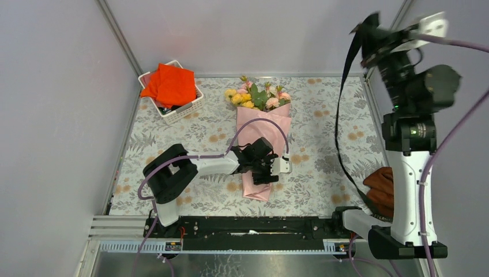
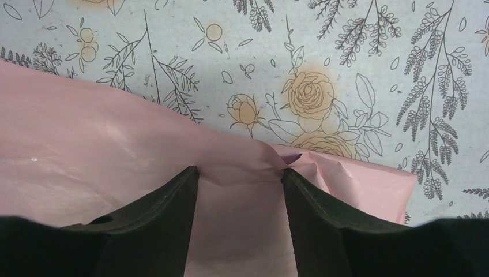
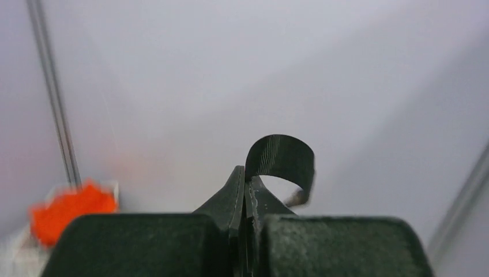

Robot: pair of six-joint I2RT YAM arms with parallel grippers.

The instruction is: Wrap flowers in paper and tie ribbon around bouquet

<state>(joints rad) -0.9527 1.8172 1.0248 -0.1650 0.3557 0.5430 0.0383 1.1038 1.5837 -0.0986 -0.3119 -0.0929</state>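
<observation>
The bouquet lies mid-table, a pink paper (image 1: 262, 130) cone with the flowers (image 1: 256, 95) at its far wide end. My left gripper (image 1: 270, 170) sits low over the cone's narrow part. In the left wrist view it (image 2: 239, 173) is open, both tips resting on the creased paper (image 2: 115, 150), which fills the gap and spreads past both fingers. My right gripper (image 1: 366, 26) is raised high at the far right, shut on the black ribbon (image 1: 340, 115). The ribbon hangs down to the table's right side. Its end curls above the closed tips (image 3: 246, 173) as a loop of ribbon (image 3: 282, 156).
A white basket (image 1: 190, 107) holding an orange-red cloth (image 1: 170, 83) stands at the back left. A brown object (image 1: 380, 187) lies by the right arm's base. Grey walls close in the table on three sides.
</observation>
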